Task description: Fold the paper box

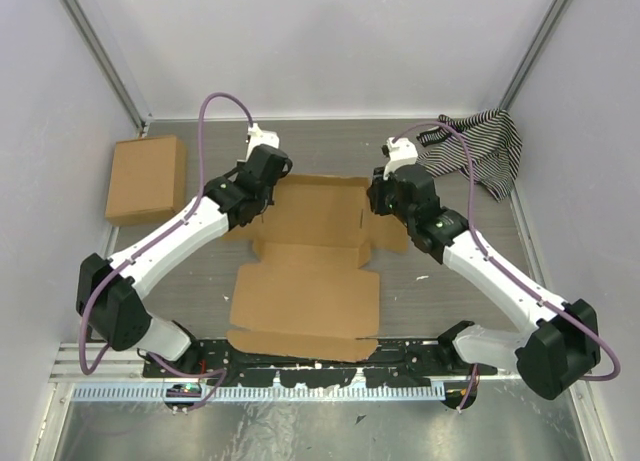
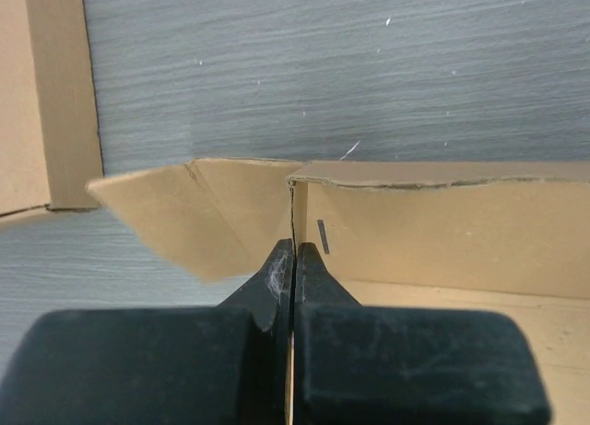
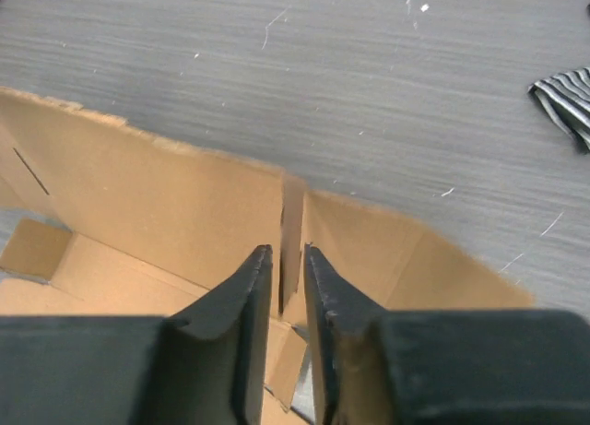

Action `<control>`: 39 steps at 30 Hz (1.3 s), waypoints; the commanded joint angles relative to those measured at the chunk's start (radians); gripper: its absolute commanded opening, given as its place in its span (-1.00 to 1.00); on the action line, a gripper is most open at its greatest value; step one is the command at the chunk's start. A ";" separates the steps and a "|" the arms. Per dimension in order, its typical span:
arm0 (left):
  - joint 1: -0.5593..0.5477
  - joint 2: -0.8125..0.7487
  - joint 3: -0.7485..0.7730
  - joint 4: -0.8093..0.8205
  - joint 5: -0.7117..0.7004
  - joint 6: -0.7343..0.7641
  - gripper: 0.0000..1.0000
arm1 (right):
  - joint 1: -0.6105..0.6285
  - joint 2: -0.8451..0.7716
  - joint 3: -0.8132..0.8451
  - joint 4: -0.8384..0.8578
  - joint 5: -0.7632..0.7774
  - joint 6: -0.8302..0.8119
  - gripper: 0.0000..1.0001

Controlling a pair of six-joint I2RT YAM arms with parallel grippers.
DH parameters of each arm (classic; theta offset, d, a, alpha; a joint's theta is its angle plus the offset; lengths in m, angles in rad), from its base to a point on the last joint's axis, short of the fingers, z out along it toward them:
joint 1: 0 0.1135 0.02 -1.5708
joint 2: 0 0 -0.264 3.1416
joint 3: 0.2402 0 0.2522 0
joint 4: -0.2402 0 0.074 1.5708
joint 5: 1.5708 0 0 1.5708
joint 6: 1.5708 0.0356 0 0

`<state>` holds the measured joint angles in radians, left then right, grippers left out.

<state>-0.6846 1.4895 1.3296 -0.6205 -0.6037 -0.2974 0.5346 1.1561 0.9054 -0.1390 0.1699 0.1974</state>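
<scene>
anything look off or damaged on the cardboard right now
The paper box has a ragged near edge, as if roughly cut, and its raised wall's rim looks frayed in the right wrist view. A striped cloth lies crumpled at the far right corner of the table, apart from the box. Nothing is spilled.

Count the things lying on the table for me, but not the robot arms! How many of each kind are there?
paper box, still opened out: 1
closed cardboard box: 1
striped cloth: 1
Total: 3
</scene>
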 commanded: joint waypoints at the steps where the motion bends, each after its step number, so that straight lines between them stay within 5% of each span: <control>1: 0.008 -0.056 -0.105 0.095 -0.023 -0.045 -1.00 | 0.004 0.013 0.099 -0.087 -0.048 0.005 -0.35; 8: 0.009 -0.247 -0.339 0.294 -0.066 -0.075 -1.00 | -0.020 -0.084 0.142 -0.094 -0.041 0.005 -0.02; 16: 0.008 -0.538 -0.654 0.667 -0.006 -0.043 -1.00 | -0.241 -0.076 0.134 -0.071 -0.002 0.057 -0.03; 21: 0.008 -0.516 -0.671 0.794 0.030 0.019 -1.00 | -0.429 0.008 0.060 0.046 -0.150 0.097 -0.13; 31: 0.009 -0.449 -0.824 1.089 0.010 0.046 -1.00 | -0.474 0.208 -0.022 0.151 -0.419 0.011 -0.31; 39: 0.009 -0.328 -0.751 1.001 -0.042 0.006 -1.00 | -0.472 0.129 -0.138 0.158 -0.526 0.037 -0.31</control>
<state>-0.6769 1.1069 0.5175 0.4137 -0.5987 -0.2680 0.0635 1.3720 0.7990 -0.0422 -0.2676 0.2379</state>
